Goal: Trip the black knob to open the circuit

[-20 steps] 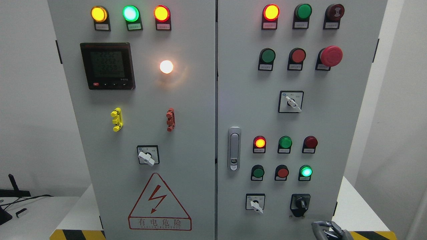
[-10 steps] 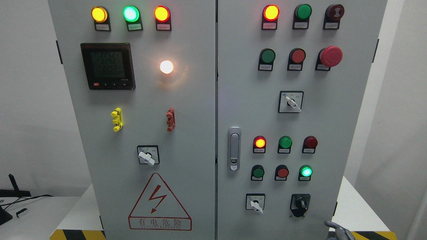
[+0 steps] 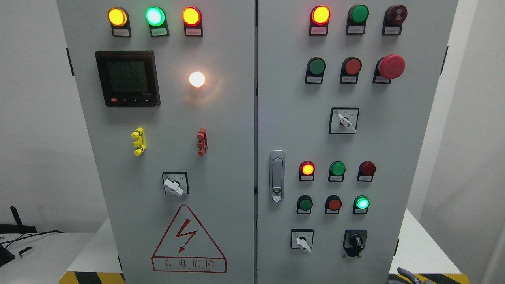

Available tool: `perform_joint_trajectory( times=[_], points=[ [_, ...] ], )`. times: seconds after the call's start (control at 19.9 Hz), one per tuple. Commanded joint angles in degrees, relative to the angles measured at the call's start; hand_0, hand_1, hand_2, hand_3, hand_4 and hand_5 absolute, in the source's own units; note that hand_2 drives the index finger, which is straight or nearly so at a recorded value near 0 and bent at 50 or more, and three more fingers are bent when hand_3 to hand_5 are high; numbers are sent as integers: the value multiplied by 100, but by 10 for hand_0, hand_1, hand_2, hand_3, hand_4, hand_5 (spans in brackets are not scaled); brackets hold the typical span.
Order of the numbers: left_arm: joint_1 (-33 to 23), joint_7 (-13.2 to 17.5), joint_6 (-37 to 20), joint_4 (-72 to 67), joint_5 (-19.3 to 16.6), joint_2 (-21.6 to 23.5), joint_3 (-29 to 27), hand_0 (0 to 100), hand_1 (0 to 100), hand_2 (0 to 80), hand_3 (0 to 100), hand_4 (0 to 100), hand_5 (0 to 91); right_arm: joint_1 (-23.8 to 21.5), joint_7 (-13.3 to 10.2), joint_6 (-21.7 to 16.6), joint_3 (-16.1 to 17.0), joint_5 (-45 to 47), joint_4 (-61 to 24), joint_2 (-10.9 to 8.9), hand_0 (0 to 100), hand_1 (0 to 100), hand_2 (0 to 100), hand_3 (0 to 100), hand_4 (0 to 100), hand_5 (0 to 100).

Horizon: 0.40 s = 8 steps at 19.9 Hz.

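At the bottom edge, right of the middle, only a grey sliver of the right hand (image 3: 406, 276) pokes into view: one curved finger tip and a bit of knuckle, the remainder cut off by the frame. Whether its fingers are spread or curled cannot be told. It touches nothing and sits below and to the right of the black knob (image 3: 355, 240), apart from it. The left arm does not show.

Just under the cabinet (image 3: 236, 118) runs a yellow-and-black striped strip (image 3: 90, 277), seen at both lower corners and hidden in between.

The black knob is on the right door, in the lowest row, at the far right, with a white-handled switch (image 3: 302, 240) to its left. Its pointer stands roughly upright; the small marks around it are too small to read. Above these come two rows of three small lamps and buttons, where a red lamp (image 3: 307, 169) and a green lamp (image 3: 361, 203) glow. A silver door latch (image 3: 277, 175) sits by the seam between the doors. Higher up are another white switch (image 3: 344, 121), a big red mushroom button (image 3: 391, 66) and a lit red lamp (image 3: 320, 15) at the top.

On the left door a red warning triangle (image 3: 188, 240) with a lightning bolt sits lowest, then a white switch (image 3: 174, 184), a yellow clip (image 3: 138, 141) and a red clip (image 3: 202, 141), a dark meter (image 3: 127, 77) whose digits are blurred, and a bright white lamp (image 3: 197, 79).

Far left, a dark stand and cable (image 3: 23, 232) lie on a white table, partly cut off.
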<state>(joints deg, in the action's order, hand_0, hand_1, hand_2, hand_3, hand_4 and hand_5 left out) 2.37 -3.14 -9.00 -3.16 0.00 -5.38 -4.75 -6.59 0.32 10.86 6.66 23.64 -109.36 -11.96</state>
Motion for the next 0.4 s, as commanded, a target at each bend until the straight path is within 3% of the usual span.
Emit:
perform_joint_trajectory(
  times=[0.0, 0.35],
  points=[
    [0, -3, 3, 0, -176, 2, 0, 120, 389, 0, 0, 0, 0, -106, 3, -5, 90, 17, -139, -79, 0, 0, 177, 328, 245, 239],
    [0, -3, 3, 0, -176, 2, 0, 120, 389, 0, 0, 0, 0, -97, 3, -5, 37, 17, -139, -70, 0, 0, 169, 288, 226, 219]
  ],
)
